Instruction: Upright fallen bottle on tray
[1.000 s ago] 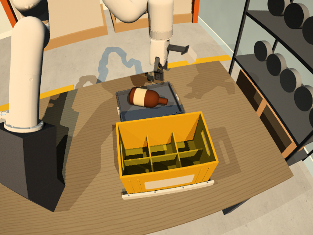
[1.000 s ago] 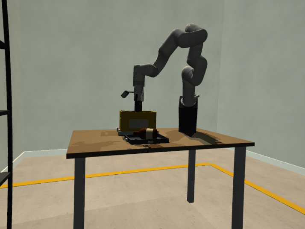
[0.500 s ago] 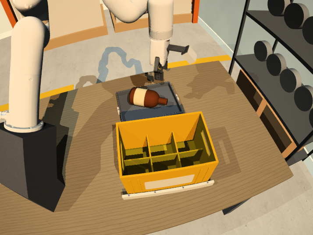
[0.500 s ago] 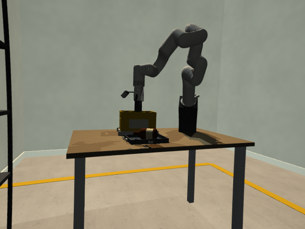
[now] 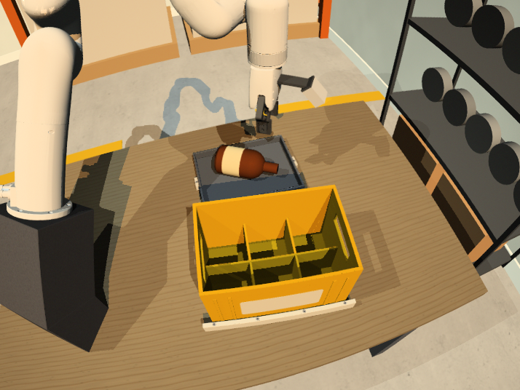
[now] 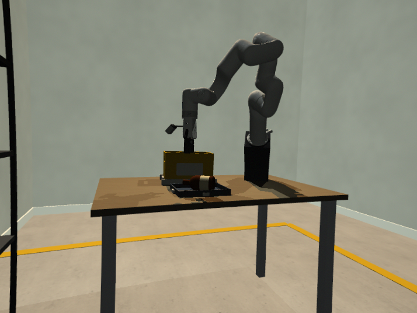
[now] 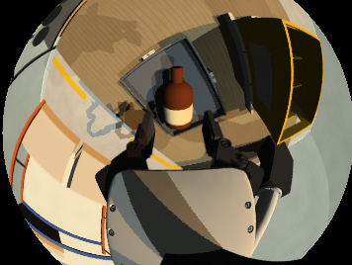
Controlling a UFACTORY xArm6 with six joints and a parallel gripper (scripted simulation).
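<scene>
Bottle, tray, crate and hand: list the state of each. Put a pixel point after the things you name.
Brown bottle with cream label [image 5: 239,161] [image 6: 204,182] [image 7: 178,101]: lying on its side
Dark grey rectangular tray [image 5: 199,178] [image 6: 202,193] [image 7: 137,69]: level, bottle in it
Yellow six-compartment crate [image 5: 277,195] [image 6: 170,170] [image 7: 291,64]: upright, no bottles visible inside
Black two-fingered hand [image 5: 264,121] [image 6: 188,151] [image 7: 178,120]: open, above the table, holding nothing

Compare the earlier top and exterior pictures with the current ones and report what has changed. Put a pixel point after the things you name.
Nothing has visibly changed. The open gripper [image 5: 264,126] [image 6: 188,150] [image 7: 178,120] hangs in the same place, holding nothing. The bottle [image 5: 240,161] [image 6: 203,183] [image 7: 178,101] lies as before on the tray [image 5: 252,184] [image 6: 216,193] [image 7: 140,84], and the crate [image 5: 224,302] [image 6: 170,166] [image 7: 276,69] stays put.
</scene>
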